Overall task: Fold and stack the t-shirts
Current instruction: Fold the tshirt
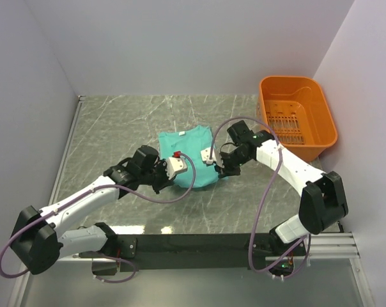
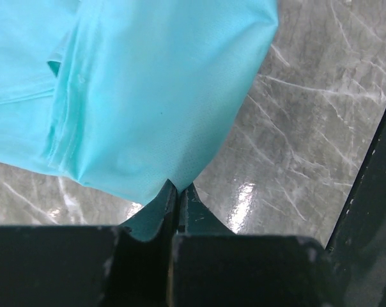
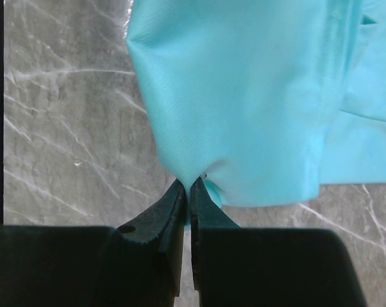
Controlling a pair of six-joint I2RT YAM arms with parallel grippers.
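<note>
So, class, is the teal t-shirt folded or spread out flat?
Partly folded: the t-shirt lies as a compact block with layers overlapping and no sleeves spread out. The left claw and right claw each pinch a near corner.

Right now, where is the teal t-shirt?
In the top view the teal t-shirt lies mid-table, pinched at its near edge by the left fingers and right fingers, left of the orange basket.

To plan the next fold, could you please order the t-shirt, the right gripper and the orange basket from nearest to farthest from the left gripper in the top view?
1. t-shirt: pinched by the left gripper itself, mid-table.
2. right gripper: to the right, at the shirt's other near corner.
3. orange basket: far right corner.
</note>
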